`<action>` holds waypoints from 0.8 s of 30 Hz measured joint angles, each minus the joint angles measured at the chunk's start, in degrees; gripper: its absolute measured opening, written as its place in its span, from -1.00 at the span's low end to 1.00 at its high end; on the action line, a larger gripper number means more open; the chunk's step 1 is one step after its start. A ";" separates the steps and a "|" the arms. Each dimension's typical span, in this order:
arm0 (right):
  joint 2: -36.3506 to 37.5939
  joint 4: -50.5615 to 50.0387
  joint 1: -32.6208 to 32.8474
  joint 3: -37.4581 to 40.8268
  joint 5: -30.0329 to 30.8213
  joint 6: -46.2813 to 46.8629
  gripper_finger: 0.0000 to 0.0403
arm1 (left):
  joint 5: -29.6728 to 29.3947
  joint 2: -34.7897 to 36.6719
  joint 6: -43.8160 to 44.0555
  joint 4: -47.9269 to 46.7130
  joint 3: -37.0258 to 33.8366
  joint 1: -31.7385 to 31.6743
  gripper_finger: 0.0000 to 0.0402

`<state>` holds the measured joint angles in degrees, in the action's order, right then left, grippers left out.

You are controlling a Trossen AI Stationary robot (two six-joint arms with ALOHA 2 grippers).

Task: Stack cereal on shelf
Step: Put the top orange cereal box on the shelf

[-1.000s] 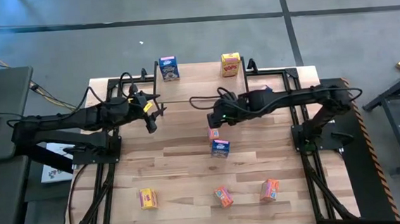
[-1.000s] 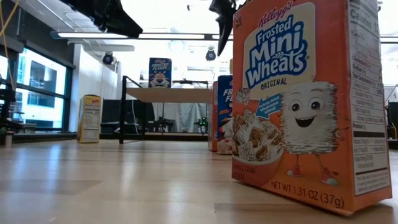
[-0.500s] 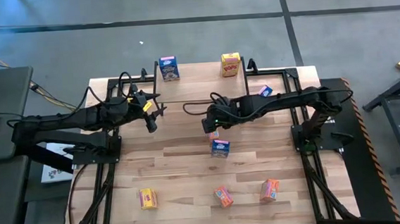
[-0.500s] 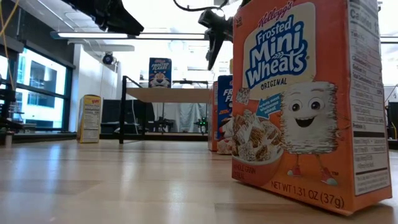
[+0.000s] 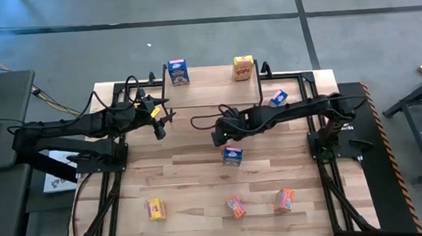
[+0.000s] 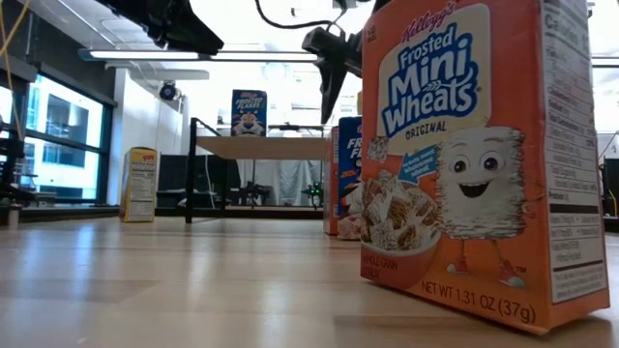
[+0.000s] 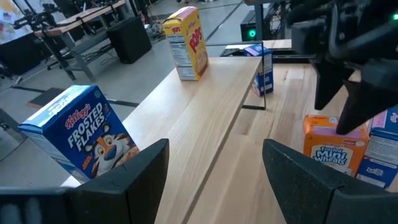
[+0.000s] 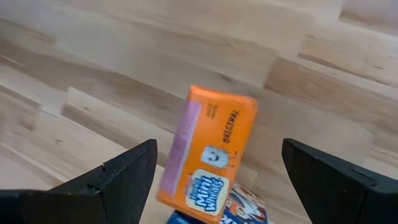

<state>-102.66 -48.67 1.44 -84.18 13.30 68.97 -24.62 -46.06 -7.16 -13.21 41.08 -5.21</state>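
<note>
three near boxes: yellow box (image 5: 155, 209) and two orange ones stand by your desk (image 5: 192, 171) edge, untouched.
right end effector (image 5: 219, 137): fingers wide, hanging above the orange box (image 8: 208, 153), likely to pick it.
obstacle: blue box (image 5: 231, 156) just beside it.
left end effector (image 5: 161, 126): open, empty, waiting.
shelf (image 7: 211, 109): blue frosted flakes box (image 7: 84, 134) and yellow pops box (image 7: 186, 42) already on top.

On your shelf (image 5: 208, 77) at the surface's (image 5: 192, 171) far edge stand two boxes: one (image 5: 179, 72) toward the left end, one (image 5: 243, 68) toward the right. A third (image 5: 278, 97) sits just right of the shelf. Mid-surface, two boxes (image 5: 231, 156) stand together under the right tool (image 5: 218, 134). Three more (image 5: 156, 209) line the near edge, left to right. The left tool (image 5: 160, 121) hangs left of centre.
</note>
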 joint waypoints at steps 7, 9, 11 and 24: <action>-2.61 0.29 0.49 0.00 -0.52 -0.02 0.68 | 0.02 0.00 0.00 0.24 0.02 0.00 0.25; -3.20 0.50 0.49 0.00 -1.32 -0.39 0.68 | 0.02 0.02 0.00 0.24 0.02 0.00 0.25; -3.31 0.47 0.49 0.00 -1.45 -0.44 0.68 | 0.02 0.02 0.00 0.20 0.02 0.00 0.25; -3.05 0.67 0.49 0.00 -1.35 -1.10 0.33 | 0.04 0.02 0.02 0.18 0.04 0.01 0.25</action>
<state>-105.71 -48.01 1.93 -84.18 11.94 67.87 -24.58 -46.04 -7.14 -13.03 41.12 -5.20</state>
